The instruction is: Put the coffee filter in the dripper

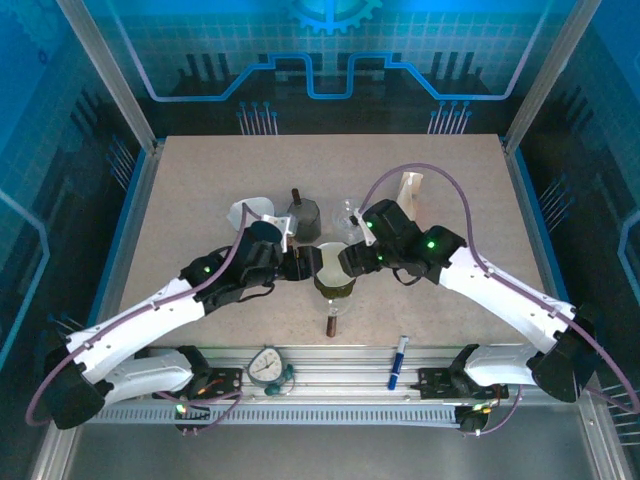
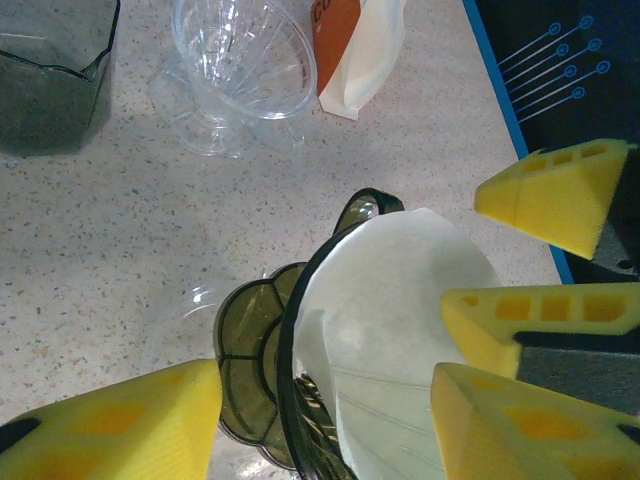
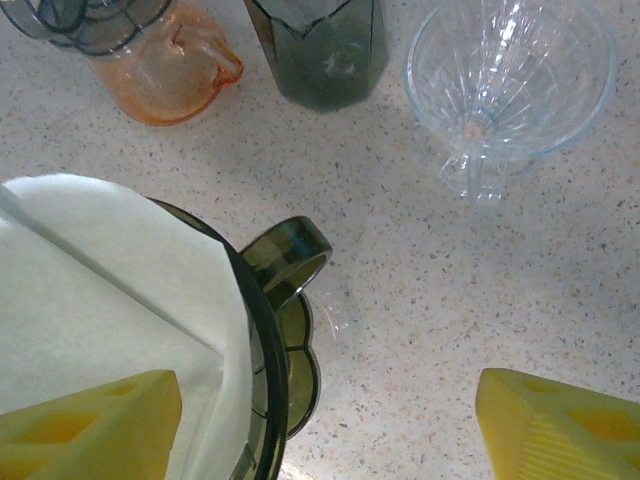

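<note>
A dark olive dripper (image 1: pixel 335 288) stands at the table's middle with the white coffee filter (image 1: pixel 330 262) lying inside its cone. Both grippers meet over it. In the left wrist view my left gripper (image 2: pixel 320 430) is open, one yellow finger outside the dripper (image 2: pixel 250 360) and the other over the filter (image 2: pixel 400 300); the right gripper's fingertips (image 2: pixel 560 195) show beside it. My right gripper (image 3: pixel 325 430) is open too, with one finger over the filter (image 3: pixel 100 280) and the other above bare table beyond the dripper's handle (image 3: pixel 290 255).
A clear glass dripper (image 3: pixel 510 75), a dark grey cup (image 3: pixel 320 50) and an orange pitcher (image 3: pixel 170 70) stand just behind. An orange-and-white filter packet (image 2: pixel 360 50) lies near the glass dripper (image 2: pixel 245 60). A round dial (image 1: pixel 267 366) and blue pen (image 1: pixel 398 360) sit at the near edge.
</note>
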{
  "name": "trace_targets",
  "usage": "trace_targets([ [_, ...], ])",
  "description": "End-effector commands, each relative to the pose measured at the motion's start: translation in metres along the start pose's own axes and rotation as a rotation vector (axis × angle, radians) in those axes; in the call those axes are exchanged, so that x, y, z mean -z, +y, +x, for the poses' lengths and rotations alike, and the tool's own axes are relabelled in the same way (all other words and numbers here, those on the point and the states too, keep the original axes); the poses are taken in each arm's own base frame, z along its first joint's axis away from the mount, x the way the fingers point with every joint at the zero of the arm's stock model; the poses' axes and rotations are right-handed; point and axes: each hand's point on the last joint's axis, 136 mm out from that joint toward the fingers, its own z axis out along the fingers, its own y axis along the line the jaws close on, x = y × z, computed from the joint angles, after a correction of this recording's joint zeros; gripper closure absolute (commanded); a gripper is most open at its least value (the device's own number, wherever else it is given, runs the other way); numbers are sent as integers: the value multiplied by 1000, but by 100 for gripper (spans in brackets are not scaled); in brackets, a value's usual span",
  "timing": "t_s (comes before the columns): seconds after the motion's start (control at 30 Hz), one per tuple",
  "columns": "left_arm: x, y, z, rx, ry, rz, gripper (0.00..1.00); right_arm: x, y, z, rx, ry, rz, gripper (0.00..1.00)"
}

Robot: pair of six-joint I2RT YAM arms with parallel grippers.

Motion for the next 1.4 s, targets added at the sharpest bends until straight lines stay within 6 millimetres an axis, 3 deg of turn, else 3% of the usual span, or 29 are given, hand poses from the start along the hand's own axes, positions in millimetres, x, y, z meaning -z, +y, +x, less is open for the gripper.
trace_targets([
  [0.0, 7, 2, -6, 15, -33, -2, 39, 24, 2, -17, -7, -65, -11, 21],
  [0.2, 20, 1, -16, 5, -80, -12, 36, 43, -1, -24, -26, -116, -16, 20],
  [0.4, 38, 7, -22, 13, -132, -34, 32, 60, -15, -26, -61, -180, 25, 20],
  [0.7, 56, 27, -16, 33, -172, -80, 12, 60, -49, -14, -161, -208, 74, 22],
  [0.8, 60, 35, -13, 43, -190, -93, 2, 51, -56, -18, -199, -205, 35, 25],
  [1.0, 65, 47, -3, 71, -218, -83, 1, 18, -64, -50, -220, -188, -88, 27],
  [1.37, 67, 56, 12, 93, -211, -55, 1, -77, -47, -110, -126, -67, -253, 28],
])
